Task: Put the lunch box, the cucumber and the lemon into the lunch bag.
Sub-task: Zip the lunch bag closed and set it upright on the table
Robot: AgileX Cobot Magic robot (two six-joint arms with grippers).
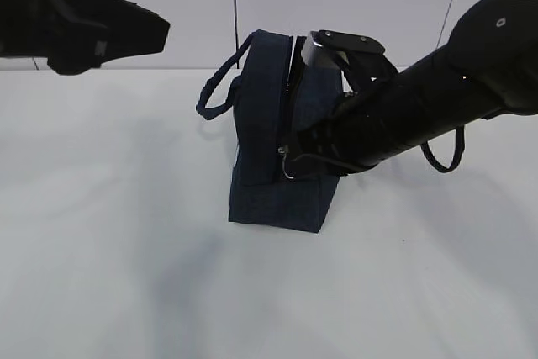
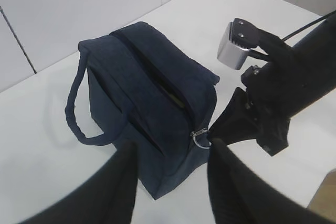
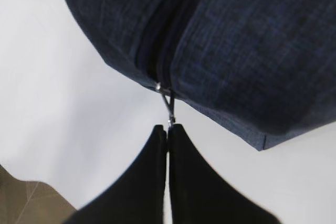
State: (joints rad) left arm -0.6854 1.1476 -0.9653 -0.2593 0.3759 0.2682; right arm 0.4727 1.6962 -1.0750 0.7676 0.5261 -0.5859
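Note:
The dark navy lunch bag (image 1: 269, 191) (image 2: 131, 93) (image 3: 252, 40) stands upright in the middle of the white table. Its metal ring pull (image 1: 287, 166) (image 2: 201, 139) (image 3: 168, 106) hangs low on the bag's near end, at the end of the zipper line. My right gripper (image 1: 292, 150) (image 2: 212, 132) (image 3: 168, 127) is shut on that ring pull, jaws pressed together. My left gripper (image 1: 151, 31) (image 2: 172, 146) hangs open in the air to the bag's left and holds nothing. The lunch box, the cucumber and the lemon are out of view.
One loop handle (image 1: 220, 90) (image 2: 76, 108) sticks out on the bag's left side, the other (image 1: 445, 153) hangs behind my right arm. The table's edge (image 3: 63, 198) runs well away from the right gripper. A wall stands behind the table.

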